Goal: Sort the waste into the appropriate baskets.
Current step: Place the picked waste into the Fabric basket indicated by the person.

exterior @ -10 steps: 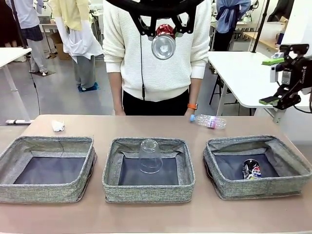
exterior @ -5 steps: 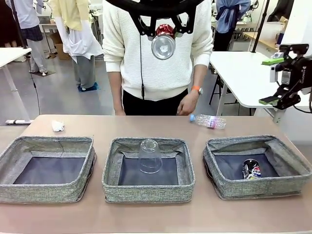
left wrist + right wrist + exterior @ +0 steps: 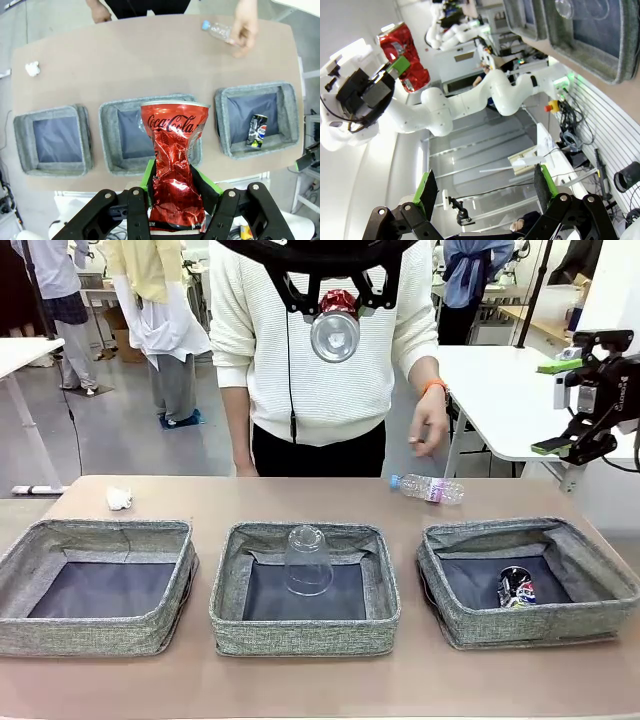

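The crumpled red soda can (image 3: 175,150) was gripped between the green pads of the left claw (image 3: 178,186), high above the middle basket (image 3: 107,142). The right claw (image 3: 484,184) was spread wide and empty, beyond the right end of the table (image 3: 300,680). The clear plastic cup (image 3: 307,560) was seen in the middle basket and the dark crushed can (image 3: 516,588) in the right basket (image 3: 530,625). The clear bottle (image 3: 430,488) and the paper wad (image 3: 119,499) lay on the table.

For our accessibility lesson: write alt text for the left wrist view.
The left gripper holds a crumpled red soda can above a brown table with three grey woven fabric baskets; one contains a dark crushed can. A clear plastic bottle lies beyond them.
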`<state>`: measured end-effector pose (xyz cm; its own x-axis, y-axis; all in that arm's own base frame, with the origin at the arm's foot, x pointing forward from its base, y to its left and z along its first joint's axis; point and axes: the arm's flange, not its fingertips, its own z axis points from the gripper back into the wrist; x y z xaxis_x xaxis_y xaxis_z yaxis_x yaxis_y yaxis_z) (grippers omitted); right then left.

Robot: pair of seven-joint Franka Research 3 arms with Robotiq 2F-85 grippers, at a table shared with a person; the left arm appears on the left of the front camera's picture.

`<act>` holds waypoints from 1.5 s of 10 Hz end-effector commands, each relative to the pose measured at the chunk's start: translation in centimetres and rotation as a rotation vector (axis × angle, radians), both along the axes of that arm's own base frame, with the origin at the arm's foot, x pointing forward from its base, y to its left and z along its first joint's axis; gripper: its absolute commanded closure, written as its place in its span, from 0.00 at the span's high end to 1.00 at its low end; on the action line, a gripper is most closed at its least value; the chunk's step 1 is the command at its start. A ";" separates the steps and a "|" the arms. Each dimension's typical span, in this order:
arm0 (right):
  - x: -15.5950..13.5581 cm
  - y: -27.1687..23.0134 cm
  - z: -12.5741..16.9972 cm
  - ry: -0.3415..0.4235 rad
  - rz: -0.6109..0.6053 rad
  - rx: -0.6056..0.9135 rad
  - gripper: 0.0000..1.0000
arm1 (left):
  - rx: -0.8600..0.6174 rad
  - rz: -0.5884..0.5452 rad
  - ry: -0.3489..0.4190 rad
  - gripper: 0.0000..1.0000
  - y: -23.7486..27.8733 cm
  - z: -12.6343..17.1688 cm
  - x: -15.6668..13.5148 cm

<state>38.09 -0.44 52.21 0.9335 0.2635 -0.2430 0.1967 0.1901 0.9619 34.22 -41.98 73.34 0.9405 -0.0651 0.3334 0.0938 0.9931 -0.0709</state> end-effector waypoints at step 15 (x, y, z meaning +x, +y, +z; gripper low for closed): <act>-7.8 -19.4 1.5 -0.015 -0.308 -0.038 1.00 | -0.270 -0.238 0.046 0.31 -19.2 -23.3 2.7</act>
<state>26.43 -24.71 54.08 0.9674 -0.1515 -0.2031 0.2185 0.0934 0.9714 32.73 -56.91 49.67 0.9019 -0.2531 0.3500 0.3651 0.8797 -0.3047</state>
